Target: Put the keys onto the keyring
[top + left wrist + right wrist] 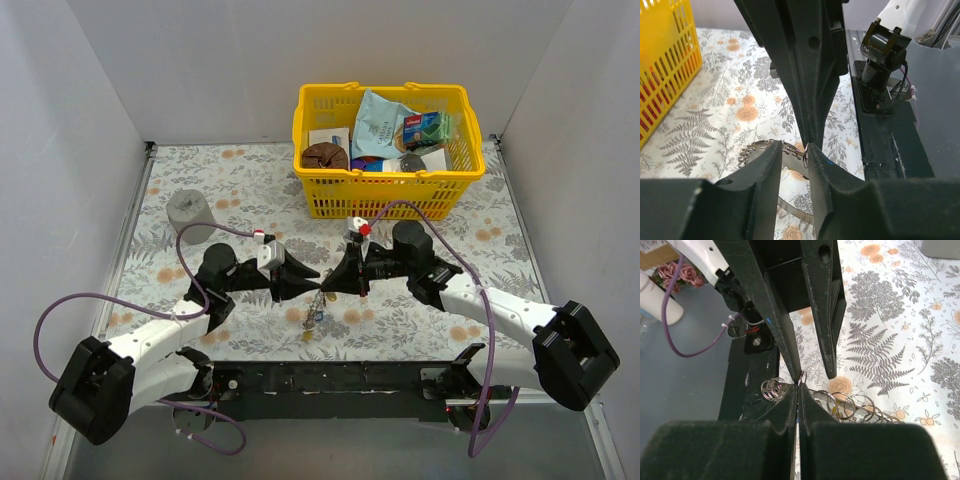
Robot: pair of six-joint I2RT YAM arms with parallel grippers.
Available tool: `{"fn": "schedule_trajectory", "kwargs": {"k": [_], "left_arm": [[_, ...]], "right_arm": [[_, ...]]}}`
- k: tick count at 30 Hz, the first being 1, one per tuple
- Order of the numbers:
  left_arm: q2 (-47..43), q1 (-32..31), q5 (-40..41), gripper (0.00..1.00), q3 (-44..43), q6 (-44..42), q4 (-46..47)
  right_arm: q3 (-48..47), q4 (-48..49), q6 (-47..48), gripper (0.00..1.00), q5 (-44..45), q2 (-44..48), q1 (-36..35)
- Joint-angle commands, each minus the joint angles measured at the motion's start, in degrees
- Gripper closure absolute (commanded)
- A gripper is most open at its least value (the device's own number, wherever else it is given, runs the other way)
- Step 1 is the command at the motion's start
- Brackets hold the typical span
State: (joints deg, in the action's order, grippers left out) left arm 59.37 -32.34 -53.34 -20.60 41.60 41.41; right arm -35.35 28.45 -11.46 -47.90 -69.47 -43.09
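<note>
nearest us, the keys [313,318] hang over the bench [420,320], at 6 o'clock from the meeting tips. our right pincer [331,284], reaching in from 3 o'clock, is pinched tight on the keyring [801,376]. our left pincer [316,274], from 9 o'clock, stands slightly parted beside it, clamping nothing. a basket [385,195] sits far off at 12 o'clock.

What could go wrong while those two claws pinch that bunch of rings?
The right gripper pinches the rings by a thin edge at its very fingertips, so they might slip out. The left gripper sits nose to nose with it, so the fingers could bump. The keys trail loose below and might snag.
</note>
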Motion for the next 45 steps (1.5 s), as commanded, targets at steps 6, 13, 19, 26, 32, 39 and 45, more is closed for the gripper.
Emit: {"fn": "schedule_trajectory", "kwargs": {"k": [6,13,19,26,32,39,45], "left_arm": [[1.01,-0.8,1.22,0.6,-8.31,-10.22,-16.62],[2.15,-1.32,-0.01,0.58,-9.11,-11.28,-17.94],[3.29,-1.85,-1.41,0.58,-10.24,-12.25,-18.64],[6.36,-4.22,-1.33,0.58,-11.3,-13.48,-20.4],[10.58,-7.64,0.25,0.59,-13.32,-16.63,-24.08],[15.5,-10.2,2.19,0.63,-15.61,-19.36,-27.43],[17.35,-10.9,3.51,0.68,-15.7,-20.51,-27.61]], "right_arm": [[-8.93,-22.45,12.85,0.99,3.42,-1.89,-0.77],[-12.19,-34.06,18.05,0.99,5.62,-3.3,-0.85],[-13.86,-40.75,20.34,0.99,7.99,-3.65,-0.77],[-15.27,-45.58,23.15,0.99,9.75,-3.83,-0.85],[-15.18,-46.55,24.47,0.99,11.25,-2.95,-0.85],[-15.18,-47.78,25.52,0.99,12.39,-2.86,-0.85],[-14.92,-47.61,25.7,0.99,12.39,-2.16,-0.85]]}}
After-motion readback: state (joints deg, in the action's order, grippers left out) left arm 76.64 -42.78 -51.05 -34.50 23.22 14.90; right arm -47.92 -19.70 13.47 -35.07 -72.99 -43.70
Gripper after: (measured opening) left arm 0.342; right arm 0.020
